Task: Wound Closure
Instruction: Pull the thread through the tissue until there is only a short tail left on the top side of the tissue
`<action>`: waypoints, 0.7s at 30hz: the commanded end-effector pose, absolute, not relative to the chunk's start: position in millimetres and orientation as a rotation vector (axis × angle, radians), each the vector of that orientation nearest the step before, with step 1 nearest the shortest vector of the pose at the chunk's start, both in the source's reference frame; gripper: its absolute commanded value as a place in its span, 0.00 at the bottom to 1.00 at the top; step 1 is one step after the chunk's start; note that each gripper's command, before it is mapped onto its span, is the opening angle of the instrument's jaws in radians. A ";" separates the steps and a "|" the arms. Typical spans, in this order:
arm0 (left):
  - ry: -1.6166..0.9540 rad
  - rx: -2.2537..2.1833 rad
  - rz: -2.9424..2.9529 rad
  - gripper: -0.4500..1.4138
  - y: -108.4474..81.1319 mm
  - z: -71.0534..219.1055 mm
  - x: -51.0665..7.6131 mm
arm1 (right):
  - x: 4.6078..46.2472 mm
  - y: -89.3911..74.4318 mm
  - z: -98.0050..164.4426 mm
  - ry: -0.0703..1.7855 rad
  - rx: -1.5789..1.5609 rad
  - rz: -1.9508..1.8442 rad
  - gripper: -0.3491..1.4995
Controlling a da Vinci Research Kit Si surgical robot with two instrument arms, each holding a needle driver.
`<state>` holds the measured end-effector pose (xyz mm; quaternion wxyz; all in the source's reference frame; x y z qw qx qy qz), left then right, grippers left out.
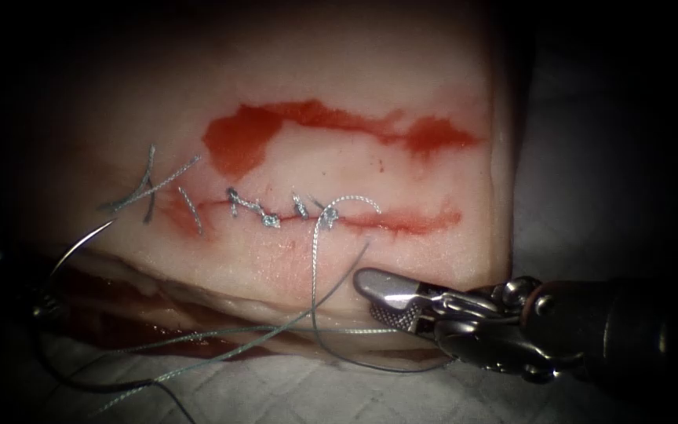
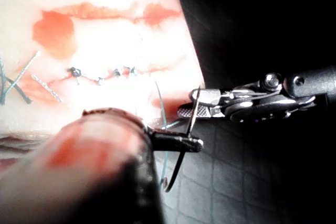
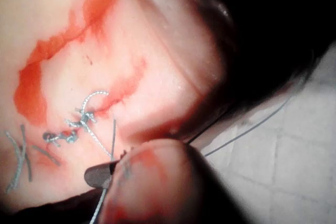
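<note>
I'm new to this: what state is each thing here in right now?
left tool: shut on the needle near mid-curve
needle: out of the tissue
right tool: jaws open, holding nothing
cut: stitched at its left, unstitched at its right
thread: slack, trailing from the last stitch
tissue: smeared with red fluid

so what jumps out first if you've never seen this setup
The red fluid smeared across the pale tissue above the cut, then the row of knotted stitches closing the cut's left half. The right tool sits at the tissue's front edge, with loose thread trailing down beside it.
</note>
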<state>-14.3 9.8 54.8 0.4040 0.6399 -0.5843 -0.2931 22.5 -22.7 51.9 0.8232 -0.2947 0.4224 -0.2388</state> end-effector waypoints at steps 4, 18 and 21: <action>-1.475 1.616 -0.737 0.00 9.8 55.3 -15.0 | 23.3 -21.6 53.4 0.891 -0.635 -0.499 0.62; -1.471 1.618 -0.729 0.00 9.6 55.5 -15.4 | 24.8 -20.6 56.7 0.834 -0.666 -0.435 0.56; -1.466 1.621 -0.724 0.00 9.6 55.5 -15.4 | 25.0 -20.6 57.5 0.823 -0.677 -0.435 0.46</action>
